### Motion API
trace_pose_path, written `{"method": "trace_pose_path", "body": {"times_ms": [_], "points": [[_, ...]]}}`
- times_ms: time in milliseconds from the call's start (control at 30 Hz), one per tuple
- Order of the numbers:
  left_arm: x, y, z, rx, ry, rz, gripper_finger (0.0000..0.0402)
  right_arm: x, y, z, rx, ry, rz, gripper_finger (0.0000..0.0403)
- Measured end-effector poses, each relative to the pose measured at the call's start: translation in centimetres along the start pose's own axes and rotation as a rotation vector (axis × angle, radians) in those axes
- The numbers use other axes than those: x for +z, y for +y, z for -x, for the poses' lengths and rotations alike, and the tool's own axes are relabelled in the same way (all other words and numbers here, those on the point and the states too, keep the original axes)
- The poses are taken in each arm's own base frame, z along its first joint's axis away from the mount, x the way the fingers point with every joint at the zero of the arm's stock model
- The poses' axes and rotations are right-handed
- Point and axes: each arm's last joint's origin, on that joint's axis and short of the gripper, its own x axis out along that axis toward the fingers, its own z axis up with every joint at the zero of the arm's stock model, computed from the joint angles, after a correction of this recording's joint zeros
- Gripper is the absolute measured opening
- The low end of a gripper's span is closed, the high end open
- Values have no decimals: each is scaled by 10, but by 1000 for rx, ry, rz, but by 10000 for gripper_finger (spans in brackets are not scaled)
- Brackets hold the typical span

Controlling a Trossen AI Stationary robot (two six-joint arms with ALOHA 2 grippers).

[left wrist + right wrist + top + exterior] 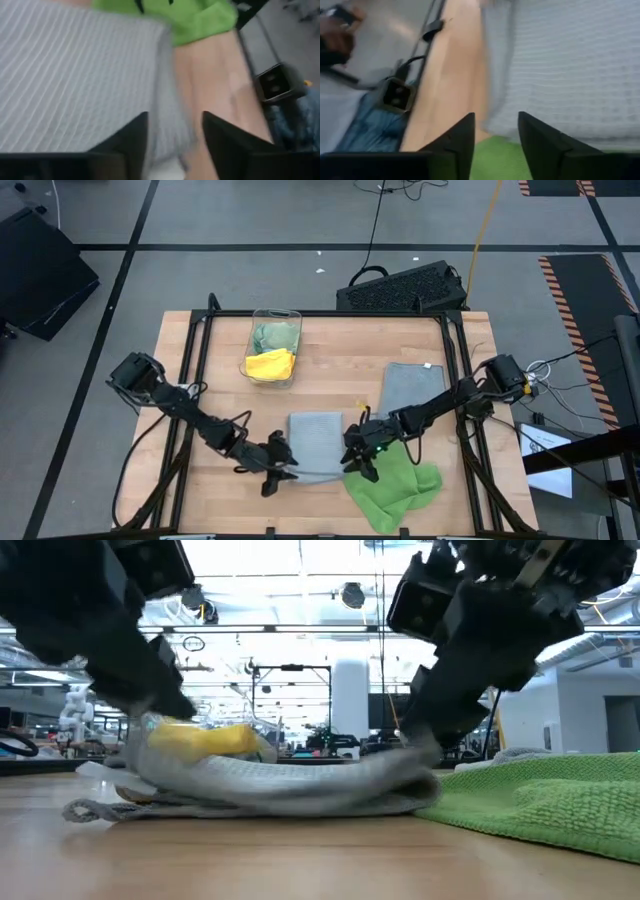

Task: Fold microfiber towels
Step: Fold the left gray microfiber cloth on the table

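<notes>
Table [330,370]: pale wood planks, smooth, faint satin sheen. Folded grey towel [316,442]: soft cloth, fine ribbed weave, matt. Bright green towel [395,485]: nubby looped pile, rougher, matt. Second grey towel [412,387]: flat matt cloth. Bin [274,346]: clear glossy plastic; yellow towel [270,364] inside, soft cloth. Gripper fingers [227,145]: dark matt plastic

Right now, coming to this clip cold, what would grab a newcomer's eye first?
The two dark arms meet at the table's near edge, the left gripper and right gripper at either end of a folded grey towel, fingers parted in both wrist views. Just right of it sprawls a crumpled bright green towel. Farther back, a clear bin holds a yellow towel.
</notes>
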Motion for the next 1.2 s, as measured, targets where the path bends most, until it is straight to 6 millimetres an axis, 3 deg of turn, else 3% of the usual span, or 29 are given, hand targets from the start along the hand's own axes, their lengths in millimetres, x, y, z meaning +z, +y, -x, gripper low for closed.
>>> {"method": "trace_pose_path", "body": {"times_ms": [133,233,400,667,833,1000,1200], "points": [[9,-8,4,-33,-38,-101,265,6,7,8,37,-8,3,167],[21,-14,9,-20,-104,-145,291,12,12,16,22,-56,19,169],[30,5,10,233,-192,-136,281,21,5,24,-233,-212,-13,162],[39,60,5,418,-48,-103,238,25,-45,39,-525,-191,-213,187],[44,81,4,488,-15,-113,252,34,-70,48,-523,-174,-237,215],[43,102,5,510,77,-75,280,32,-87,43,-454,-118,-267,234],[44,107,5,399,131,-32,274,28,-96,35,-408,-95,-272,235]]}}
